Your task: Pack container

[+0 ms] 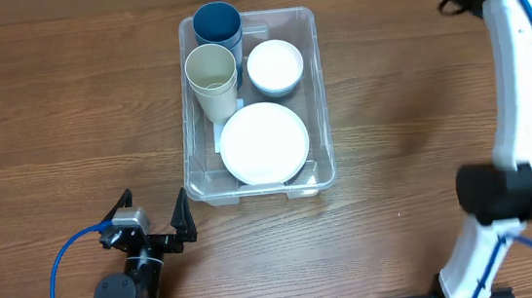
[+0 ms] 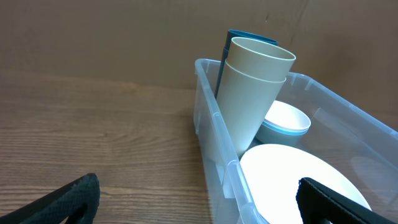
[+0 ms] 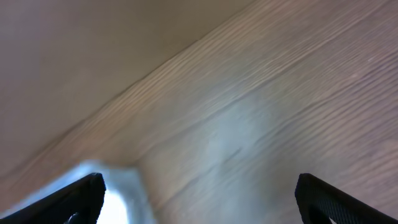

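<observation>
Item: container (image 1: 318, 85), a clear plastic bin with rounded corners, standing upright on the wooden table (image 1: 409, 106), mid-table and towards the far side. Contents, four pieces: blue cup (image 1: 217, 23), upright in the far left corner; cream cup (image 1: 212, 71), upright against the left wall, just in front of the blue cup and close against it; white bowl (image 1: 275, 66), in the far right part, beside the cups; white plate (image 1: 264, 142), lying flat across the near half. Left gripper (image 1: 155, 216): low by the near table edge, near the container's near left corner but apart from it, fingers spread wide, nothing held; its wrist view looks along the bin's left wall. Right gripper (image 3: 202, 199): at the far right of the table, well apart from the container, fingers wide apart with only bare wood between them, nothing held; a pale blur at the lower left of its wrist view cannot be identified
</observation>
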`<control>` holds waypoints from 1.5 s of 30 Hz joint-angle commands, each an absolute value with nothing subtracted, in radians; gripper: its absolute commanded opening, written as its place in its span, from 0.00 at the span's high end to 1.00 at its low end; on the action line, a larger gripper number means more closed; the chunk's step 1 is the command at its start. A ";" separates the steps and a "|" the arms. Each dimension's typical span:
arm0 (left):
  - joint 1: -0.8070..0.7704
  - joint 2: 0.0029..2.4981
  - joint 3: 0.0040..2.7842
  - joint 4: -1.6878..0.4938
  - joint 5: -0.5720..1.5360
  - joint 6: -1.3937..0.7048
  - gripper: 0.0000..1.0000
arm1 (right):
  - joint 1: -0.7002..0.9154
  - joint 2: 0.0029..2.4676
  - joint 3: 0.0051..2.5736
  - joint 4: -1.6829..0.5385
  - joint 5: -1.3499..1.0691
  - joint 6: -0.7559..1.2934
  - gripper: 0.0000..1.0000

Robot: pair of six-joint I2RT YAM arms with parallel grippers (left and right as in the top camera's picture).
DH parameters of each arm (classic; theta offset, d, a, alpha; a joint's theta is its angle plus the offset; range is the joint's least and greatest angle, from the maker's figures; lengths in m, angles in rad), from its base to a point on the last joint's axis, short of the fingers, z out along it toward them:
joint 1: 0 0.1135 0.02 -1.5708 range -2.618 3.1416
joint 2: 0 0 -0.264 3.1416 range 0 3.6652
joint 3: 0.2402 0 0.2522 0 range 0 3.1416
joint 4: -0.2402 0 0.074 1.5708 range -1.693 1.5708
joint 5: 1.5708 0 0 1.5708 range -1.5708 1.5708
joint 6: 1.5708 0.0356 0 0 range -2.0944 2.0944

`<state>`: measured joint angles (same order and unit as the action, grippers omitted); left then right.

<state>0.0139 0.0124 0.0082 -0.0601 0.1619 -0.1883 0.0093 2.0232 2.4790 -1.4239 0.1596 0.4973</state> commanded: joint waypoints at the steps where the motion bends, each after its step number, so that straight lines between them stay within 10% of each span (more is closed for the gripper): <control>1: 0.020 0.004 0.005 -0.062 0.176 -0.203 0.00 | 0.061 1.805 2.255 -1.407 0.221 0.477 0.00; 8: 0.020 0.004 0.005 -0.062 0.176 -0.203 0.00 | 0.069 1.447 1.778 -1.235 0.251 0.475 0.00; 21: 0.020 0.004 0.005 -0.062 0.176 -0.203 0.00 | 0.068 0.601 0.563 0.059 0.125 0.235 0.00; 45: 0.020 0.004 0.005 -0.062 0.176 -0.203 0.00 | 0.068 0.003 0.071 -0.159 -0.002 0.104 0.00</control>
